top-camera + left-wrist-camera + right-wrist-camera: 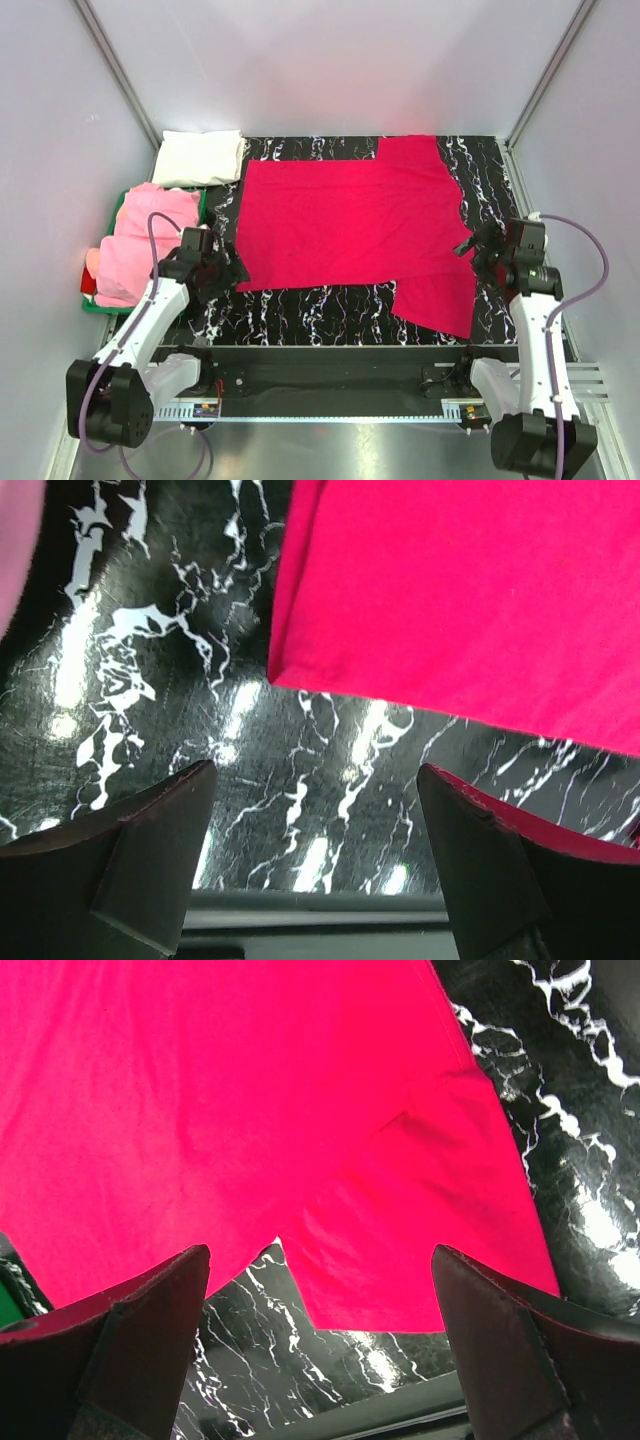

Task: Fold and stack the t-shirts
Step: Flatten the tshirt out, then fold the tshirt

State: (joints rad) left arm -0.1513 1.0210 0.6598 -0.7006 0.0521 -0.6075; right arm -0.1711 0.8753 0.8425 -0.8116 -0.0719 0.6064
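A spread t-shirt (350,220) lies flat on the tabletop (330,310), between the left fingers (232,272) and the right fingers (470,247). Its hem end points toward the left fingers and its sleeve end toward the right fingers. The left fingers hang over bare tabletop, and the near hem corner lies just ahead of them and to their right. The right fingers hang at the sleeve end, with one sleeve ahead between them. Left of the left fingers, at the tabletop's edge, stands a tray (100,309) with heaped t-shirts (145,240) in it. Behind the tray, well beyond the left fingers, a folded t-shirt (203,157) lies in the far left corner.
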